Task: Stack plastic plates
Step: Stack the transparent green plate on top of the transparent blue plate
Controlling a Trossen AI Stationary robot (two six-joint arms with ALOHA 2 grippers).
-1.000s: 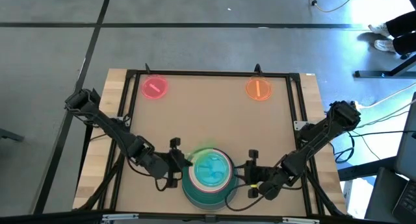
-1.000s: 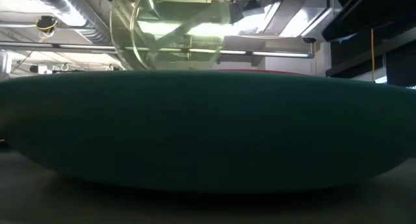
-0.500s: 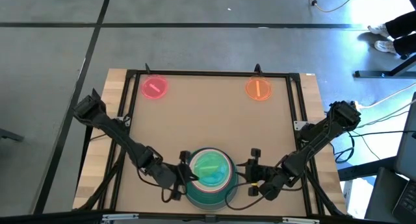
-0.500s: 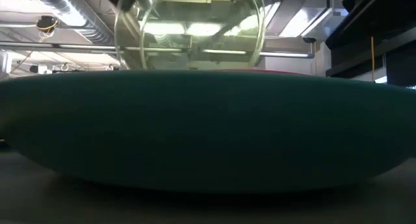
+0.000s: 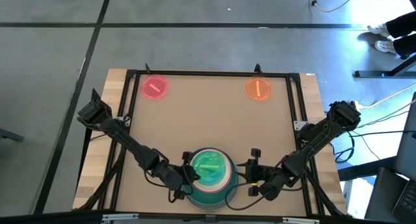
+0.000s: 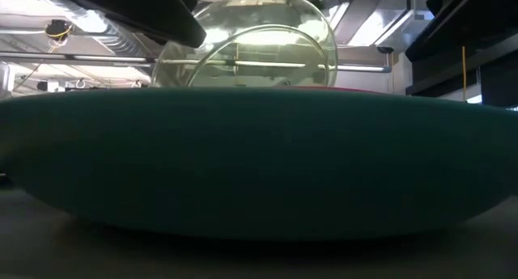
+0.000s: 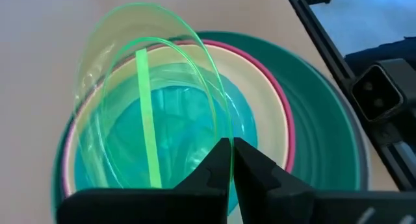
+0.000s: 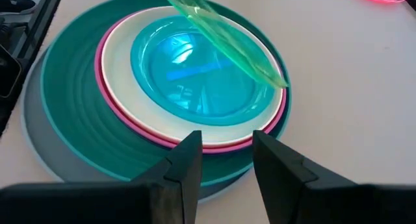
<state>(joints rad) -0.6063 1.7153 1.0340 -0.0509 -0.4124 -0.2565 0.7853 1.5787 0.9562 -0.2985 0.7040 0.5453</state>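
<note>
The stack (image 5: pixel 209 185) sits at the table's near middle: grey, teal (image 6: pixel 259 158), magenta and cream plates with a blue one (image 8: pixel 195 68) on top. My left gripper (image 5: pixel 186 176) is at the stack's left side, shut on the translucent green plate (image 7: pixel 146 100), which hangs tilted over the blue plate (image 8: pixel 224 32). In the low view the green plate (image 6: pixel 247 44) rises behind the teal rim. My right gripper (image 8: pixel 224 152) is open just right of the stack (image 5: pixel 250 175), touching nothing. The pink plate (image 5: pixel 155 87) and the orange plate (image 5: pixel 258 89) lie flat near the far edge. My left gripper pinches the green plate's rim (image 7: pixel 218 136) between its two fingers, coming from the table's left and slanting down. The plate is held tilted above the stack. Whether its lower edge (image 8: pixel 276 78) touches the plates below, I cannot tell.
A black frame rail (image 5: pixel 208 73) runs around the brown work surface, close to the stack's near side. Bare table surface (image 5: pixel 208 120) lies between the stack and the two far plates.
My left gripper has carried the green plate toward the table's near edge and to the right, from the stack's far-left rim to over its middle. The plate has also come lower over the stack. My right gripper has kept still.
</note>
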